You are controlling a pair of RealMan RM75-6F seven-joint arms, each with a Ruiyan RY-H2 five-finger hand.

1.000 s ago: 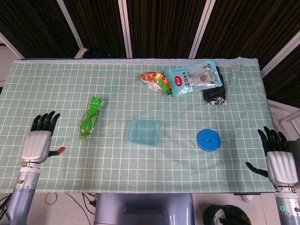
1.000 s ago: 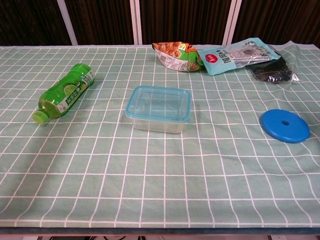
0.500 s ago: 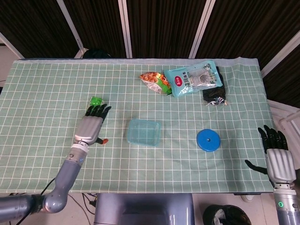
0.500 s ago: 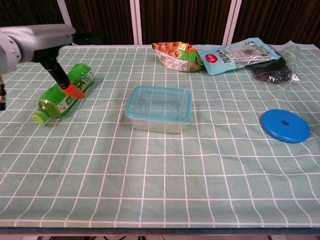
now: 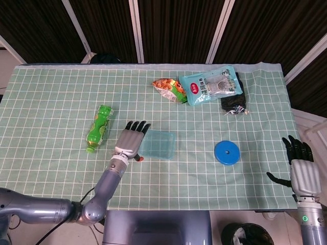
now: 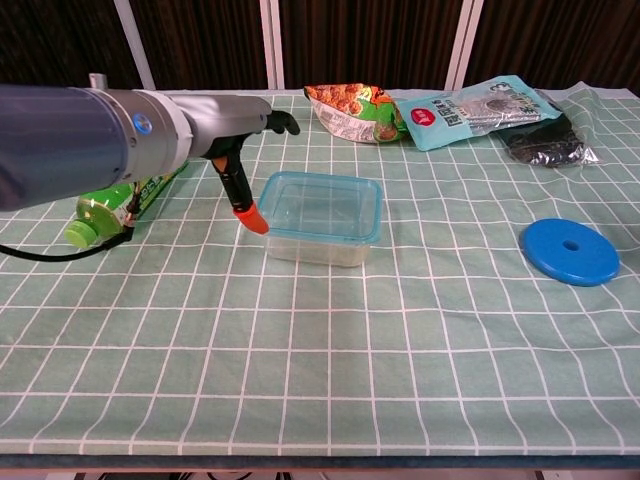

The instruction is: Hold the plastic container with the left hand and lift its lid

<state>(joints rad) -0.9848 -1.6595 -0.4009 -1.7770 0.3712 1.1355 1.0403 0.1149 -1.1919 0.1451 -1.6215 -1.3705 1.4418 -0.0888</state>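
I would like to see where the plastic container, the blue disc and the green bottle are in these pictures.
plastic container (image 6: 320,205), chest view, centre of its clear lid.
blue disc (image 6: 570,252), chest view, flat top beside the centre hole.
green bottle (image 5: 98,128), head view, middle of the label.

You can read only a large "3" on the light-blue snack packet, just right of the orange snack bag; its other print and the green bottle's label are illegible.
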